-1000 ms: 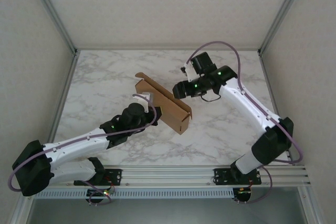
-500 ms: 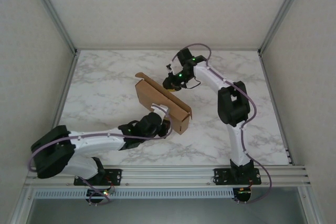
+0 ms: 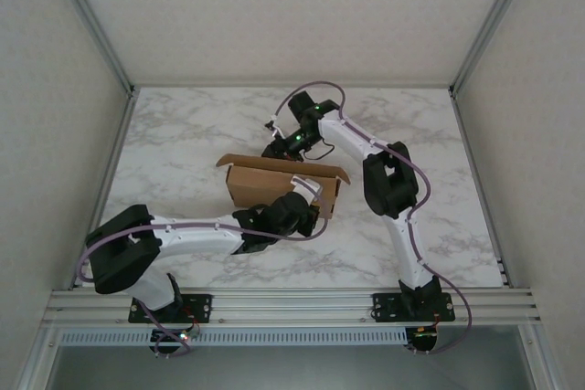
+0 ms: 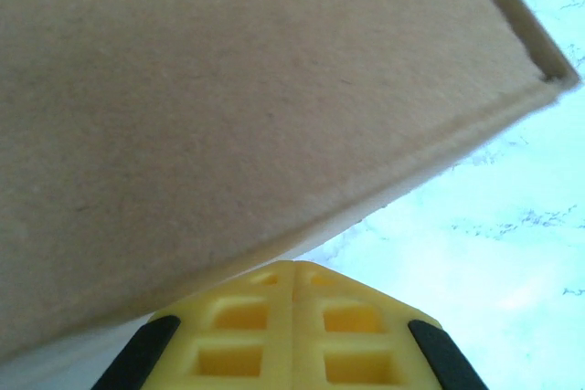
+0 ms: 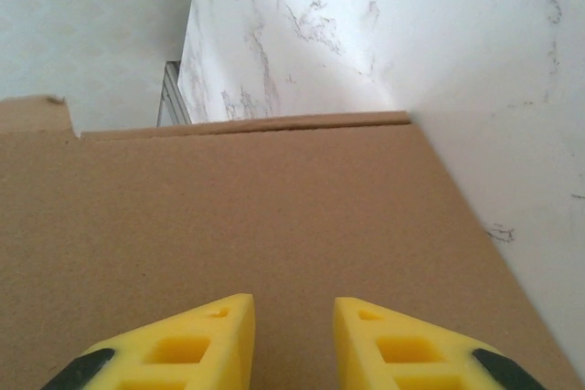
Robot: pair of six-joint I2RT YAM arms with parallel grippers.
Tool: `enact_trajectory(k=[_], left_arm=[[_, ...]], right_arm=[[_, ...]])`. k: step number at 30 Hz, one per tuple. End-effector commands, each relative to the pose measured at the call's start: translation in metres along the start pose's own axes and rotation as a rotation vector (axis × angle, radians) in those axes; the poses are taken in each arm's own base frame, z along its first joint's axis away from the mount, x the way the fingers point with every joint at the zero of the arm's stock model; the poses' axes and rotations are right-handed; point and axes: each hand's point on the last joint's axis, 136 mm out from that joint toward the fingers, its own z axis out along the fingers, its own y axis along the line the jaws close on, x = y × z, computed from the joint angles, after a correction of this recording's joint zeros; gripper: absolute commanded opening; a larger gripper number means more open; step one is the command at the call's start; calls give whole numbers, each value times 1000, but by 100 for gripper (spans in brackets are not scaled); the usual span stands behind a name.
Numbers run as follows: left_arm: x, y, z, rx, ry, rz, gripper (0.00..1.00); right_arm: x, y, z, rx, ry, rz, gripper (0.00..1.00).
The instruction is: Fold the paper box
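Note:
The paper box (image 3: pixel 265 184) is a brown cardboard piece standing on edge across the middle of the table, with a flap sticking up at its left end. My left gripper (image 3: pixel 306 191) is at its near right side. In the left wrist view its yellow fingers (image 4: pixel 294 271) are pressed together, shut on nothing, with their tip just under the box's panel (image 4: pixel 228 89). My right gripper (image 3: pixel 277 150) is at the box's far side. Its fingers (image 5: pixel 292 312) stand apart over the flat cardboard face (image 5: pixel 256 216), with nothing between them.
The white marble table (image 3: pixel 183 134) is enclosed by pale walls with metal corner posts (image 3: pixel 91 20). An aluminium rail (image 3: pixel 292 303) carrying both arm bases runs along the near edge. The right arm's elbow (image 3: pixel 388 180) rises just right of the box.
The box has swung from a diagonal to lie crosswise. The left gripper slid right along its near side. The right gripper moved left to its far side and narrowed.

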Motion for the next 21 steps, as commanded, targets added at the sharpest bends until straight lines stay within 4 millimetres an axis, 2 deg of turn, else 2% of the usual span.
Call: enact_trajectory(k=[1,4,8,11,16,21], left_arm=[[-20,-8,3,-5,-45,23,0],[-23,-14,8,12,-45,25,0],[-23,-22,14,28,-35,29,0],[-24,-22,13,25,-36,31,0],[-26,-14,6,-3,-50,40,0],[-37,-13,-3,-11,-65,62,2]], right_arm=[[1,3,0,-42,18,-2,31],[0,13,2,-82,29,-18,34],[1,12,9,-71,63,-20,35],[-3,7,7,-35,47,-28,37],[-22,-1,-14,71,-49,-50,50],[-38,2,-43,188,-135,-87,56]])
